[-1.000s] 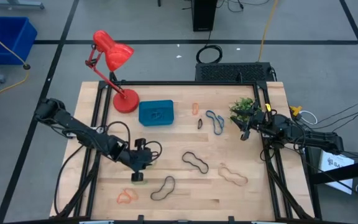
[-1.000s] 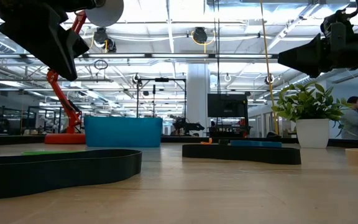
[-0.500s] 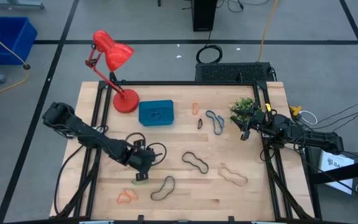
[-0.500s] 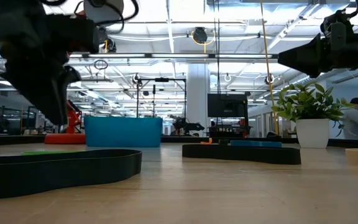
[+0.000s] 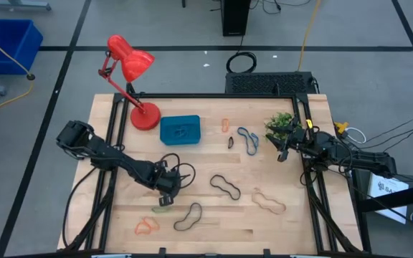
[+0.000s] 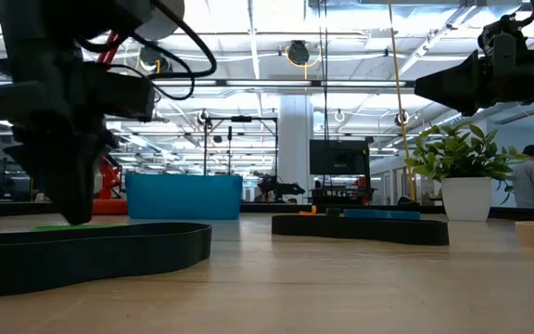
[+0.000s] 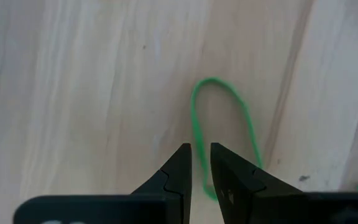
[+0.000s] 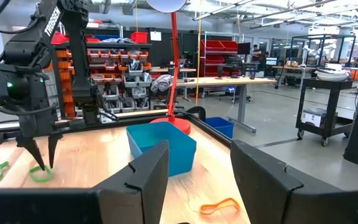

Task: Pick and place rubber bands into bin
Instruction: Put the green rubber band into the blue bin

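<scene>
So I had the left pincer point(image 7: 201, 163) pointed straight down over the green rubber band point(image 7: 224, 134), well out from the bin point(image 5: 180, 130) toward the front edge of the surface point(image 5: 300, 222). Its fingers were nearly together with only a narrow gap, one strand of the loop running between the tips, nothing pinched yet as far as I could tell.

My read on the band: thin, floppy, basically weightless, lying dead flat on the wood. It would probably stretch and slither instead of lifting cleanly, so I figured the place to grab was a single strand near the end of the loop, tips pressed right down to the wood.

The right pincer point(image 8: 194, 168) sat parked beside the potted plant point(image 5: 280, 123), fingers partly open, holding nothing.
</scene>
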`<act>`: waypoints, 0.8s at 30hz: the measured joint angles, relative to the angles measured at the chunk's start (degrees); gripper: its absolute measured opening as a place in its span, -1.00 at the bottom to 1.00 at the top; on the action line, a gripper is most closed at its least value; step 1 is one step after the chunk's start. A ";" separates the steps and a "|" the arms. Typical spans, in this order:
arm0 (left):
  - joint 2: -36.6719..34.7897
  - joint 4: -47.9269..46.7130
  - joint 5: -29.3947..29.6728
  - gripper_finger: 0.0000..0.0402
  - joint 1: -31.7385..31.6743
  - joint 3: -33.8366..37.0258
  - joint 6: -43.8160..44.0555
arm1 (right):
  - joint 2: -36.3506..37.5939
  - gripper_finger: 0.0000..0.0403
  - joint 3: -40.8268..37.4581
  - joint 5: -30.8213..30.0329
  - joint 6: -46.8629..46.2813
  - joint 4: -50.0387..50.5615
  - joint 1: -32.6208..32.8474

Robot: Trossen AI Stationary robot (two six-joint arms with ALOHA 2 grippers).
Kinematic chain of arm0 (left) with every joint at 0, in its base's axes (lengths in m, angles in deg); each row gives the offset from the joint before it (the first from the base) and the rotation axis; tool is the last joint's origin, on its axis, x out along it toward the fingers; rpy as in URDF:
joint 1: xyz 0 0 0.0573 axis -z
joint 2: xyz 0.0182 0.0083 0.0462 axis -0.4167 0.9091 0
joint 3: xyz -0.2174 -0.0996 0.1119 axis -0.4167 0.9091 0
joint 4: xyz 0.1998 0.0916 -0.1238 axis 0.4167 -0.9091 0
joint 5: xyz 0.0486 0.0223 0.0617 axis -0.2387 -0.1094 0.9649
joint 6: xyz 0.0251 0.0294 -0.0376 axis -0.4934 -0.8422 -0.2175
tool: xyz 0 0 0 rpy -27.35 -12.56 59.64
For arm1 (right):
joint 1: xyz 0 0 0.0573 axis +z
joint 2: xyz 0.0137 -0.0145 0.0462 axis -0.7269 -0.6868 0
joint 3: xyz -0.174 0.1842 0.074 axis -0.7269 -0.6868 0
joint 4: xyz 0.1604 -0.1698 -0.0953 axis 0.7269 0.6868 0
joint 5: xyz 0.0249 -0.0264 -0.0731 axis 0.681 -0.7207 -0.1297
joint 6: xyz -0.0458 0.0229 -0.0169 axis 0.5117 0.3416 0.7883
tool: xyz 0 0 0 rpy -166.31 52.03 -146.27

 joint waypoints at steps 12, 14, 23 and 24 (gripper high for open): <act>2.25 1.00 0.43 -0.67 -0.26 -0.17 0.41 | 0.00 -0.16 0.00 -0.02 0.22 0.02 0.02; 2.28 1.27 0.50 -0.67 -0.26 -0.17 0.89 | 0.00 -0.16 0.00 -0.02 0.22 0.03 0.02; 2.32 1.49 0.53 -0.67 -0.28 -0.11 -1.45 | 0.00 -0.16 0.00 -0.02 0.22 0.03 0.02; 2.32 1.53 0.55 -0.67 -0.28 -0.11 -2.24 | 0.00 -0.16 -0.02 -0.02 0.22 0.02 0.01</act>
